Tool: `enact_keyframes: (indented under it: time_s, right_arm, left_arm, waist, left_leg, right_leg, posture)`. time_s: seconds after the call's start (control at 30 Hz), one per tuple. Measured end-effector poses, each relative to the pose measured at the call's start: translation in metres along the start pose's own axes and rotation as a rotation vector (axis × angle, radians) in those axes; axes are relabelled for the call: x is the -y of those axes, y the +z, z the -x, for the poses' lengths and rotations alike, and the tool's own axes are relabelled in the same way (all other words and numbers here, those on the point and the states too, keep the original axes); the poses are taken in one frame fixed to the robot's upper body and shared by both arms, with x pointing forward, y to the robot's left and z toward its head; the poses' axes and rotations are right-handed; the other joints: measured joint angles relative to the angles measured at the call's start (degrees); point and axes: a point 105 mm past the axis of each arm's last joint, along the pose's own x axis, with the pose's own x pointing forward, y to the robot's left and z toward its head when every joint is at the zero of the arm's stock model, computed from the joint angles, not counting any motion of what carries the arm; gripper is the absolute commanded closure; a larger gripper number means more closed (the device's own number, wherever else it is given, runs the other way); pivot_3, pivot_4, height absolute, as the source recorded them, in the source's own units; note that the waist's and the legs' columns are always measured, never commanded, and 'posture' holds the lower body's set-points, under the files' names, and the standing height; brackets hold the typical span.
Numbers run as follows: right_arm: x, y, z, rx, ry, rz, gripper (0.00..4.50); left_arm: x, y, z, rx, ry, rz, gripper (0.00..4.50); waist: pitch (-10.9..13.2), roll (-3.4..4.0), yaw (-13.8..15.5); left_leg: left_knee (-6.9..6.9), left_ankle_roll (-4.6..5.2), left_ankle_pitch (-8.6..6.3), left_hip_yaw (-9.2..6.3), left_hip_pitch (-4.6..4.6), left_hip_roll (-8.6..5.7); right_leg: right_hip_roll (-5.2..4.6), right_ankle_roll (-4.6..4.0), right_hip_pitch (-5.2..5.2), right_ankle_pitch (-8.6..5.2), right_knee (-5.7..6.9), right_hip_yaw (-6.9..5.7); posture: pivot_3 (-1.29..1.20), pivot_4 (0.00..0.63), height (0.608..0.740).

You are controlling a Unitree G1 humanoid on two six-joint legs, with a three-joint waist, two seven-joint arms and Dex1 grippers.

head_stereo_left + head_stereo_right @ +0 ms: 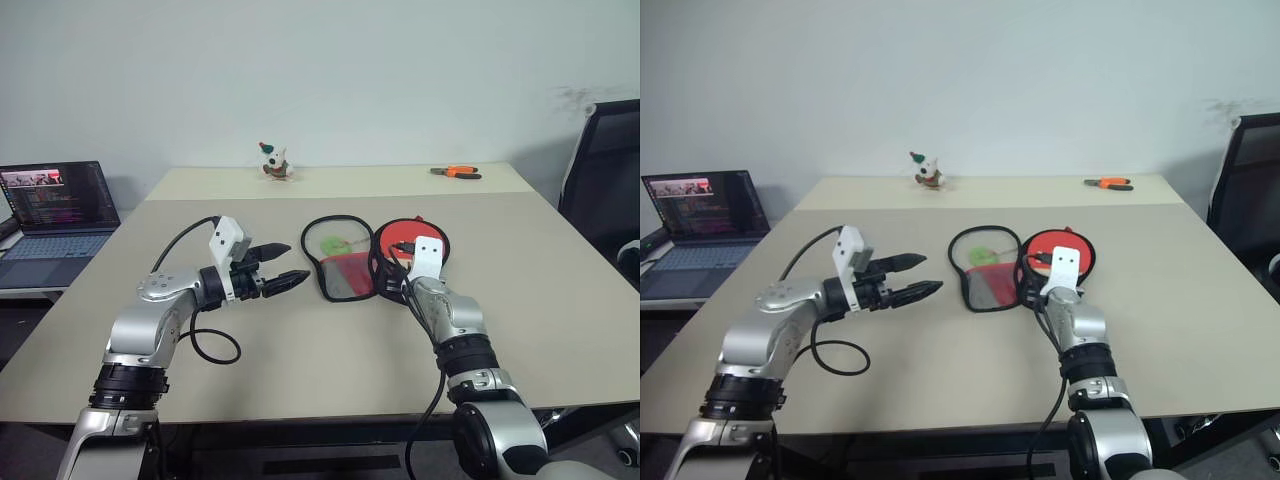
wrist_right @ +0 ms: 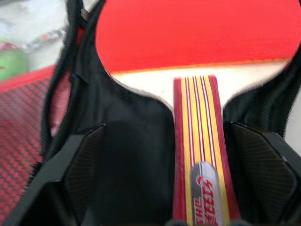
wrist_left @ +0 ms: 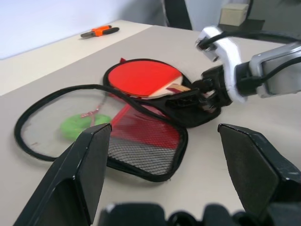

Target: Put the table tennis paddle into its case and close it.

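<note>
Left eye view: one beige tabletop (image 1: pixel 300 370) with two robot arms over it. Left tool (image 1: pixel 283 266) hangs above the tabletop, fingers apart, holding nothing, pointing toward the case (image 1: pixel 345 262). One case lies unzipped and spread flat at mid-tabletop: the mesh half to the robot's left, the black half to its right. One table tennis paddle (image 1: pixel 405 238) lies red face up on the black half. Right tool (image 1: pixel 395 283) sits at the near end of the case, over the paddle's handle. One green tag (image 1: pixel 335 243) shows under the mesh. Also one small toy figure (image 1: pixel 274 161) at the far edge, one pair of orange-handled pliers (image 1: pixel 455 172) far right, one open laptop (image 1: pixel 55 215) on a side desk to the left, one black chair (image 1: pixel 605 170) at the right.

Right eye view: same layout, same counts. Left tool is well apart from the case.

Left wrist view: two black fingers (image 3: pixel 84 174) stand wide apart. Between them lies the open case, with the red paddle on its far half. The right tool's fingers are at the handle end.

Right wrist view: two fingers (image 2: pixel 80 174) stand apart on either side of the striped wooden handle (image 2: pixel 200 155), a wide gap showing only on the left side, not clamped. Red blade rests inside the black lining (image 2: pixel 127 141).
</note>
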Motion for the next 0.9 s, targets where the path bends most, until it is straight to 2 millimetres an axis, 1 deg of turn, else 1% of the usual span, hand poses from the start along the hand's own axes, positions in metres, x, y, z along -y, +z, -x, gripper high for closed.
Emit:
enact_keyframes:
  time_s: [0.07,0.1,0.17,0.2,0.27,0.33,0.43,0.57,0.6,0.7,0.77,0.9]
  right_arm:
    - [-0.006,0.017,0.008,0.05,0.07,0.023,0.06]
    - [-0.007,0.024,0.017,0.073,0.14,0.054,0.06]
    - [-0.017,0.033,0.037,0.092,0.294,0.095,0.06]
    - [-0.018,0.033,0.048,0.088,0.364,0.114,0.01]
    - [-0.016,0.031,0.062,0.069,0.448,0.138,0.0]
    - [-0.012,0.029,0.077,0.04,0.534,0.164,0.0]
    - [-0.004,0.034,0.095,0.034,0.605,0.216,0.0]
    - [0.007,0.037,0.107,0.021,0.647,0.273,0.0]
    - [0.008,0.038,0.109,0.022,0.653,0.284,0.0]
    - [0.012,0.04,0.114,0.027,0.668,0.34,0.0]
    - [0.018,0.04,0.117,0.028,0.663,0.385,0.0]
    - [0.032,0.044,0.115,0.036,0.6,0.428,0.0]
  left_arm:
    - [-0.007,-0.004,-0.002,-0.022,0.04,-0.014,0.54]
    - [-0.013,-0.005,-0.005,-0.032,0.071,-0.018,0.54]
    - [-0.027,-0.013,-0.005,-0.064,0.141,-0.011,0.54]
    - [-0.033,-0.018,-0.006,-0.078,0.168,-0.001,0.72]
    - [-0.038,-0.026,-0.009,-0.102,0.189,0.015,1.13]
    - [-0.043,-0.035,-0.013,-0.137,0.206,0.023,1.85]
    - [-0.05,-0.047,-0.022,-0.193,0.212,0.018,2.95]
    - [-0.059,-0.058,-0.032,-0.257,0.227,0.0,4.39]
    - [-0.06,-0.06,-0.034,-0.268,0.229,-0.005,4.45]
    - [-0.061,-0.065,-0.041,-0.31,0.225,-0.037,4.45]
    - [-0.064,-0.072,-0.04,-0.351,0.245,-0.062,4.45]
    - [-0.066,-0.089,-0.038,-0.421,0.294,-0.075,4.45]
  waist:
    - [0.0,0.0,0.05]
    - [0.0,0.0,0.14]
    - [-0.01,-0.01,0.33]
    - [-0.01,-0.01,0.41]
    - [-0.01,-0.02,0.55]
    - [-0.01,-0.02,0.87]
    - [-0.01,-0.03,1.02]
    - [0.0,-0.06,1.01]
    - [0.0,-0.06,0.97]
    - [0.01,-0.07,1.01]
    - [0.0,-0.08,0.99]
    - [-0.01,-0.09,1.01]
  left_leg:
    - [0.0,0.0,0.0,-0.02,0.0,0.0]
    - [0.0,0.0,0.0,-0.05,-0.01,-0.01]
    - [0.0,0.01,-0.01,-0.09,-0.02,-0.01]
    - [0.01,0.01,-0.01,-0.11,-0.04,-0.02]
    - [0.03,0.01,-0.01,-0.12,-0.05,-0.04]
    - [0.07,0.01,-0.01,-0.14,-0.06,-0.05]
    - [0.09,0.01,-0.01,-0.11,-0.07,-0.08]
    - [0.1,0.02,-0.01,-0.03,-0.1,-0.27]
    - [0.1,0.02,-0.01,-0.03,-0.11,-0.27]
    - [0.13,0.02,-0.01,-0.04,-0.22,-0.3]
    - [0.15,0.02,-0.01,-0.04,-0.33,-0.3]
    - [0.45,0.02,-0.01,-0.12,-0.82,-0.3]
  right_leg:
    - [0.0,0.0,0.0,0.0,-0.01,-0.02]
    - [0.0,0.0,0.0,0.0,-0.01,-0.05]
    - [0.01,0.01,0.01,0.0,-0.04,-0.08]
    - [0.01,0.01,0.01,0.0,-0.04,-0.1]
    - [-0.01,0.01,0.02,0.0,-0.04,-0.11]
    - [-0.01,0.01,0.02,0.0,-0.02,-0.14]
    - [-0.01,0.02,0.04,-0.01,-0.03,-0.2]
    - [-0.02,0.03,0.04,-0.01,-0.05,-0.21]
    - [-0.03,0.03,0.04,-0.01,-0.05,-0.21]
    - [-0.07,0.05,-0.02,-0.02,-0.06,-0.26]
    - [-0.09,0.07,-0.14,-0.02,-0.05,-0.25]
    - [-0.11,0.07,-0.51,0.0,0.07,-0.37]
  posture:
    - [0.0,0.15,0.74]
    - [0.0,0.15,0.74]
    - [0.0,0.15,0.74]
    - [0.0,0.15,0.74]
    - [0.0,0.15,0.74]
    - [0.0,0.15,0.74]
    - [0.0,0.15,0.74]
    - [0.0,0.15,0.74]
    - [0.0,0.15,0.74]
    - [0.0,0.15,0.74]
    - [0.0,0.15,0.74]
    - [0.0,0.15,0.74]
